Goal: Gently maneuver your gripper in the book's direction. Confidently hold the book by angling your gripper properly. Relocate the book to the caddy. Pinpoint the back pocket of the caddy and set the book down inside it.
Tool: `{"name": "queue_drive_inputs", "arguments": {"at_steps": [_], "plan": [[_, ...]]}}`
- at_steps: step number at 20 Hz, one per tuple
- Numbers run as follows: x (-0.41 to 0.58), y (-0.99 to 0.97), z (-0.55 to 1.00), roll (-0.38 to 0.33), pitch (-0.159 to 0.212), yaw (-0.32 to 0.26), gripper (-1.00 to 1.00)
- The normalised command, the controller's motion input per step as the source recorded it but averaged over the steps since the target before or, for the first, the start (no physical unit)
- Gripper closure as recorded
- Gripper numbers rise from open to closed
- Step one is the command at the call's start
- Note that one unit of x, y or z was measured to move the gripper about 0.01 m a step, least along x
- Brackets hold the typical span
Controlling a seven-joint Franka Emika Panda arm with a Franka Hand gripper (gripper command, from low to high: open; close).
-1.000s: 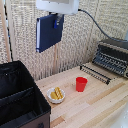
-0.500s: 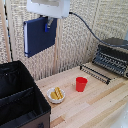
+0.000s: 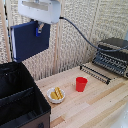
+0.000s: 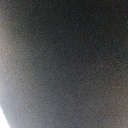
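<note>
My white gripper point(image 3: 39, 30) hangs high at the exterior view's upper left, shut on the top edge of the dark navy book point(image 3: 29, 40). The book hangs upright in the air, its lower edge near the rim of the black caddy point(image 3: 20, 100) at the lower left. A divider splits the caddy; its back pocket point(image 3: 12, 80) is open and sits below and slightly left of the book. In the wrist view the book's dark cover point(image 4: 65, 60) fills nearly the whole picture, blurred.
A red cup point(image 3: 81, 84) and a small white bowl with yellow food point(image 3: 56, 94) stand on the wooden table point(image 3: 95, 107). A black-and-silver toaster oven point(image 3: 112, 56) with a pulled-out rack point(image 3: 96, 73) is at the right. A dark cable runs from the arm.
The gripper has carried the book towards the exterior view's left, closer to above the caddy. The height is about the same.
</note>
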Motion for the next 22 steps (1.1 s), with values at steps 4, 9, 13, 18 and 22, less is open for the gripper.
{"name": "queue_drive_inputs", "arguments": {"at_steps": [4, 9, 13, 18, 22], "plan": [[0.27, 0.83, 0.34, 0.001, 0.019, -0.073, 1.0], [0.336, 0.83, 0.37, 0.0, 0.015, -0.065, 1.0], [0.356, 0.76, 0.3, 0.0, 0.033, -0.069, 1.0], [0.42, 0.51, 0.09, 0.0, 0.043, -0.128, 1.0], [0.422, 0.33, 0.0, 0.0, 0.052, -0.171, 1.0]]}}
